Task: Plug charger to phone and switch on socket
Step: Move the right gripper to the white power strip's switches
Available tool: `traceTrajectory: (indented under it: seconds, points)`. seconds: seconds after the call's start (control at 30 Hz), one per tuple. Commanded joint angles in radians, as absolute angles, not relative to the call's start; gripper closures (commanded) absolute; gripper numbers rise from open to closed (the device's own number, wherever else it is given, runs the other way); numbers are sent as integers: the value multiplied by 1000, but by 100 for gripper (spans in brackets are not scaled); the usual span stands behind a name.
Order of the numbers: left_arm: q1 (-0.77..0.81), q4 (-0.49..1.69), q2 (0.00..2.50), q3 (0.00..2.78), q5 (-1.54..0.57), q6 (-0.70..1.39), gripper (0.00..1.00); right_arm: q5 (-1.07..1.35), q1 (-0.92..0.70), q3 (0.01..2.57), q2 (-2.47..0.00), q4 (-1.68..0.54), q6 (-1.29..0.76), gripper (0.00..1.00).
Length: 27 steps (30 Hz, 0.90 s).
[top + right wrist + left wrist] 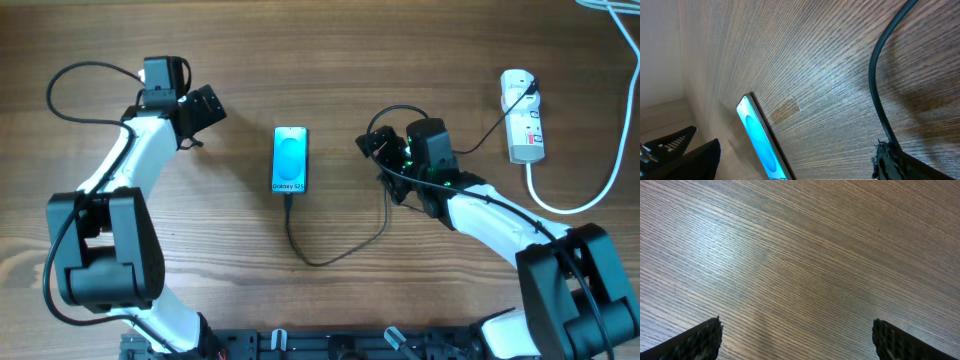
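The phone [290, 158] lies flat mid-table with its light blue screen up; it also shows in the right wrist view [760, 145]. The charger's thin black cable [318, 260] meets the phone's bottom edge, loops to the right past my right gripper and runs to the socket [524, 118], a white strip at the far right. The cable also crosses the right wrist view [879, 90]. My right gripper [375, 155] [796, 147] is open and empty, just right of the phone. My left gripper [205, 120] [797, 335] is open and empty over bare wood, left of the phone.
A thick white cord [600, 190] curves from the socket toward the right edge of the table. A black rail [330, 345] runs along the front edge between the two arm bases.
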State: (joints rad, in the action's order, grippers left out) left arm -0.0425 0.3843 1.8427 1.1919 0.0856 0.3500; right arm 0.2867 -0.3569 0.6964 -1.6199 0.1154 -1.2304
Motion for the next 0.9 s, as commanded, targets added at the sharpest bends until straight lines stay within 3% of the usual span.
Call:
traceTrajectory:
  seconds: [0.0,0.03,0.1,0.13,0.33,0.4,0.6,0.87]
  points:
    - [-46,385,1828,1205,99,348,0,318,-356,700,-1631,123,-1185,0]
    - [-46,385,1828,1205,99,348,0,361,-356,700,-1631,149,-1092,0]
    - [-46,385,1828,1205,99,348,0,600,-356,701,-1631,294,-717,0]
    - [-46,385,1828,1205,99,348,0,688,-356,701,-1626,348,-656,0]
    - [-46,385,1828,1205,99,348,0,738,-356,739,-1480,230,-620,1]
    - [-46,385,1828,1205,99,348,0,721,-356,802,-1404,89,-556,1]
    - [-46,385,1828,1205,99,348,0,442,-356,1316,-1362,-717,-297,0]
    - [-46,385,1828,1205,99,348,0,-19,-338,1797,-1368,-1203,-314,0]
